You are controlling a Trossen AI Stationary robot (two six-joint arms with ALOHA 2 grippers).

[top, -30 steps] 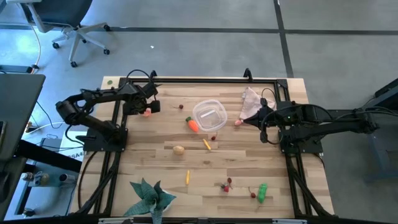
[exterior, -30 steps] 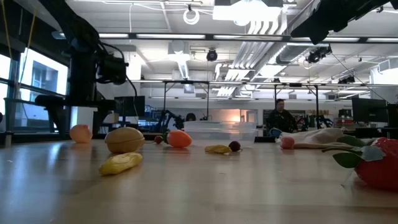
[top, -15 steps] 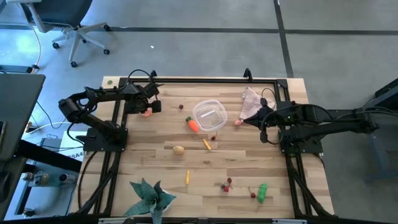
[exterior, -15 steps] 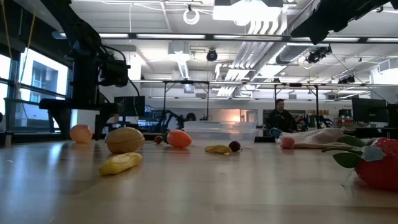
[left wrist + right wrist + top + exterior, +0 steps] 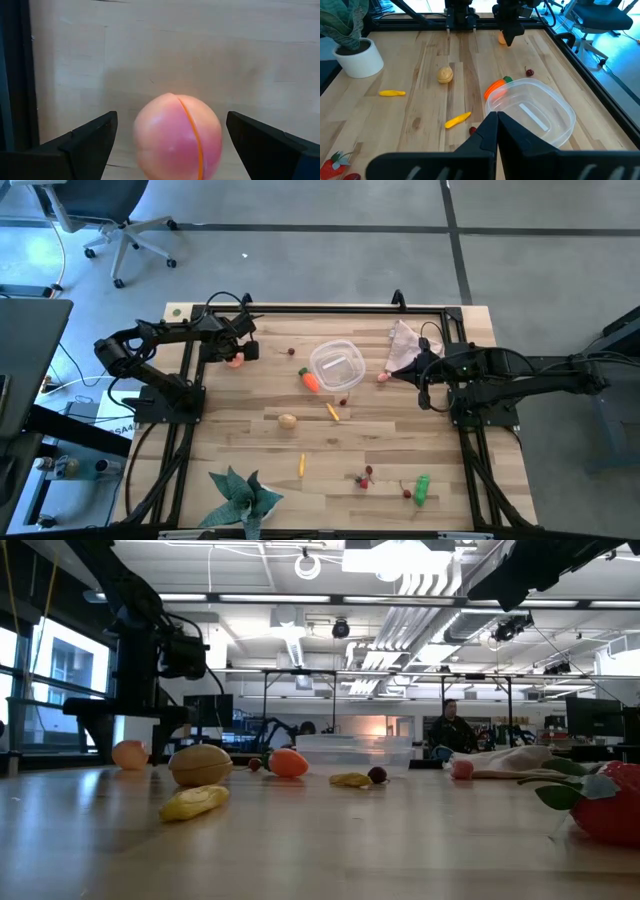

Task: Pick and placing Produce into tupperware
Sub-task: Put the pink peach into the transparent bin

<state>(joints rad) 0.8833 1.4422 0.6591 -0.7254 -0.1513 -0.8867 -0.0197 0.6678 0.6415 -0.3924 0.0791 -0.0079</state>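
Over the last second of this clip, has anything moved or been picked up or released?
The left arm shifted slightly between a second ago and half a second ago, bringing the open left gripper closer around the peach; nothing moved after that. The peach is not gripped and stays on the table. The right gripper stayed shut beside the tupperware; the other produce did not move.

A robotics lab in a large open industrial hall. Beyond the pale wooden table (image 5: pixel 250 442) framed in black metal rails run exposed ceiling ducts and strip lights (image 5: pixel 400 602), distant workstations with a seated person (image 5: pixel 450 730), and grey concrete floor with a black wheeled office chair (image 5: pixel 110 210).
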